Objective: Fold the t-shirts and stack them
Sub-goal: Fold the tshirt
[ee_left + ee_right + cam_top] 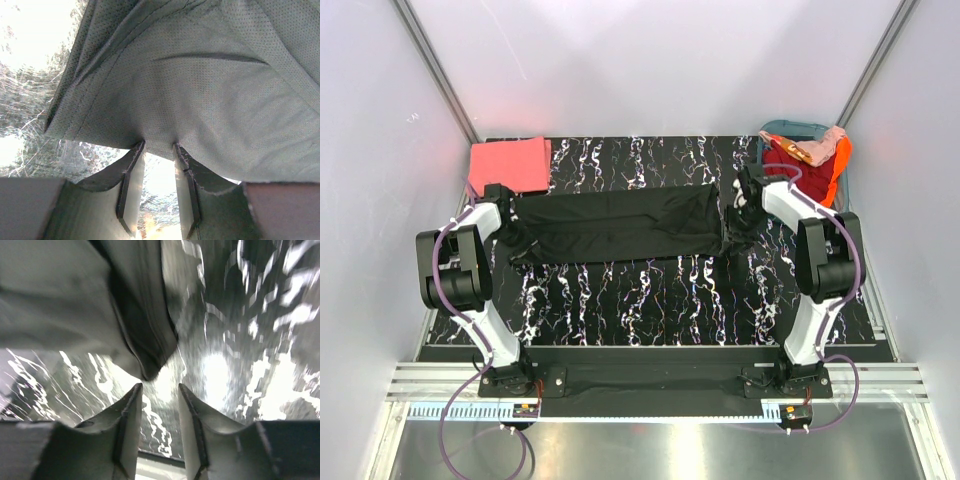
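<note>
The large black t-shirt (620, 225) lies as a long flat band across the middle of the table. My left gripper (508, 205) is at its left end. In the left wrist view the gripper (159, 145) is open, and the shirt's cloth (200, 90) lies over and against both fingertips, with bare table showing in the gap. My right gripper (738, 210) is at the shirt's right end. In the right wrist view it (160, 386) is open and empty, with a folded corner of the shirt (75, 300) just beyond the tips. The coral-pink t-shirt (510, 165) lies folded at the back left.
A teal basket (790, 130) with red, orange and pale clothes (815, 160) stands at the back right corner. White walls close in the table on three sides. The black marbled tabletop (640, 300) shows in front of the shirt.
</note>
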{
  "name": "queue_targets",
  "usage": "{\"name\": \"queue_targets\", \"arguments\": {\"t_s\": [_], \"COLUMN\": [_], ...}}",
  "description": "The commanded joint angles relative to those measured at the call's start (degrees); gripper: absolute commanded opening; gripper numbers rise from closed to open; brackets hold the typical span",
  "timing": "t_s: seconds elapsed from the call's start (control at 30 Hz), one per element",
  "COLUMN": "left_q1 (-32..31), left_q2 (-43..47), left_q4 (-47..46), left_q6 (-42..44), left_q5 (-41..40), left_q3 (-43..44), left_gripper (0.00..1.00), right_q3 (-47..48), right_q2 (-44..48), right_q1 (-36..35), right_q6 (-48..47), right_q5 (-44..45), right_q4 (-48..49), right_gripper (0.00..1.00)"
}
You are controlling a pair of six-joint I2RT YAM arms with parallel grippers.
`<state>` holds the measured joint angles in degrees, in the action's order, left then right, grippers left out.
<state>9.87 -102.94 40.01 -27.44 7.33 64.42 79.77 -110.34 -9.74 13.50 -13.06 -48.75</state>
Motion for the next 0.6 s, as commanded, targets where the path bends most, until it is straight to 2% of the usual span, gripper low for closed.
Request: {"name": "queue_targets", "arguments": {"t_s": [0.0,0.07,0.27,0.37,0.57], "left_q1": [0.59,0.59,0.59,0.59,0.59], "left_q2": [0.63,0.72,0.10,-0.25,-1.13], "left_q4": [-0.72,-0.72,-0.90,-0.81,-0.37], "left_q6": [0.99,0.99,0.46,0.37,0.90], "left_q5": [-1.53,-1.44,-0.74,-0.92,-1.97], "left_q3": [0.18,0.00,-0.26,0.00,0.62], "left_gripper": [0.35,0.35,0.35,0.35,0.35], "right_q3": [-4.52,-6.72,-7.96,-8.57,-9.45], "right_q2": [5.74,6.28,4.26,3.74,2.59], "right_q1": [-0.72,-1.07,-1.51,-1.86,-1.86], "right_q6": [0.57,0.39,2.41,4.25,6.10], "right_q5": [-1.88,-2.15,-2.67,-1.88,2.34], "right_q4": [2.17,3.39,9.72,13.49,17.20], "right_gripper": [0.40,0.37,0.39,0.43,0.41]}}
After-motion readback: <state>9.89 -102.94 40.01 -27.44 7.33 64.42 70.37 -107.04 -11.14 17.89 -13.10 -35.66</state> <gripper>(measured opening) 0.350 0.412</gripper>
